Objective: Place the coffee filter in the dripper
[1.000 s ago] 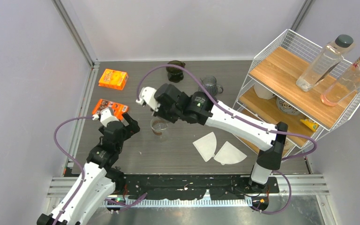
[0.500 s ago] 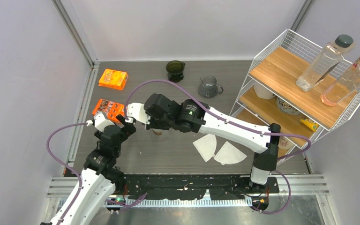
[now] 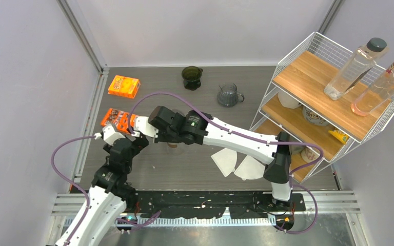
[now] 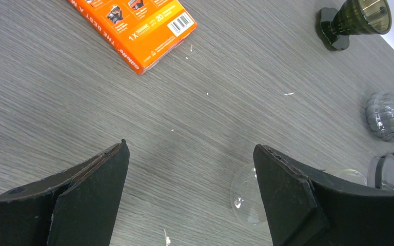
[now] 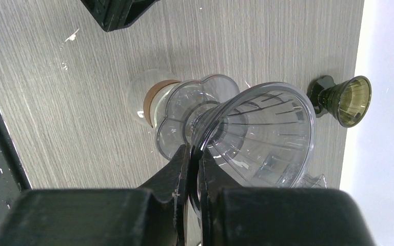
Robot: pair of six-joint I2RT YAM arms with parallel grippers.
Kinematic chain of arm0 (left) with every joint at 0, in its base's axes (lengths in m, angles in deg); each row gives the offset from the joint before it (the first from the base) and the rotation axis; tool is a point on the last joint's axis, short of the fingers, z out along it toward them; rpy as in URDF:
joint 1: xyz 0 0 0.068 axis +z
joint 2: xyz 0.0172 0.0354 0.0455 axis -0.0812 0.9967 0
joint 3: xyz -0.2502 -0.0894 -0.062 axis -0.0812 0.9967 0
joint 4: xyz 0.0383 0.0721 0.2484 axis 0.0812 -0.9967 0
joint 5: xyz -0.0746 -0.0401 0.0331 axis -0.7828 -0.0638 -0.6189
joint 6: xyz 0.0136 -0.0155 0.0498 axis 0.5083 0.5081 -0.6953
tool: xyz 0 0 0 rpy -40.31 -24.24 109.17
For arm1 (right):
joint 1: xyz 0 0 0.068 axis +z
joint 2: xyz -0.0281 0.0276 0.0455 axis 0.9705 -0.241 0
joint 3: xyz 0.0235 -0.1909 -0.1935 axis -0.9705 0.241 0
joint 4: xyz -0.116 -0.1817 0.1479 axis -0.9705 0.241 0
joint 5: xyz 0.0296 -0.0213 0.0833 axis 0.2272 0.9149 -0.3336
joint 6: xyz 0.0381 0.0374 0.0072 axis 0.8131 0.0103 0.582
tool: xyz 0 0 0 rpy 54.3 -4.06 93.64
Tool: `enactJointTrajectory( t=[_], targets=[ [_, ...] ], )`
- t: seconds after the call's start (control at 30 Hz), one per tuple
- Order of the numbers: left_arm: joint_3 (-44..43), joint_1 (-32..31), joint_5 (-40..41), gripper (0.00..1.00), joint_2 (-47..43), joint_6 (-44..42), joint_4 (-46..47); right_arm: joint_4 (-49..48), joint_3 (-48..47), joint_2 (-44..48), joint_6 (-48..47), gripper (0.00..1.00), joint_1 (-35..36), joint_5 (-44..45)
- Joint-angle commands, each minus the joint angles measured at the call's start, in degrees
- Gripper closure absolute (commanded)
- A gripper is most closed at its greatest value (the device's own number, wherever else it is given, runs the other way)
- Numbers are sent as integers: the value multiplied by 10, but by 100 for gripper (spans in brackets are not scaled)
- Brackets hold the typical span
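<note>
Over the desk [image 3: 195, 171], the right claw [image 5: 194, 154] was closed on the thin rim of the clear dripper [image 5: 267, 133]. The left claw [image 4: 190, 169] stood wide open at its 9 o'clock. The coffee filter [image 3: 224, 160] lay flat at 4 o'clock, partly under the right arm. So narrow a grip could let the rim slip, and the dripper would tip over.

From above, the right arm [image 3: 236, 137] covers nearly all of the dripper [image 5: 267, 128] and overlaps the coffee filters' [image 3: 225, 161] edges.
</note>
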Motion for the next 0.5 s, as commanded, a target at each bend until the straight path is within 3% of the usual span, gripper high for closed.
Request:
enactJointTrajectory(
  t=[0.0, 0.47],
  targets=[
    [-5, -2, 11, 1, 10, 7, 13, -13, -34, -3, -4, 94, 3, 10],
    [-8, -2, 18, 1, 18, 14, 5, -6, -32, -25, 1, 91, 5, 19]
  ],
)
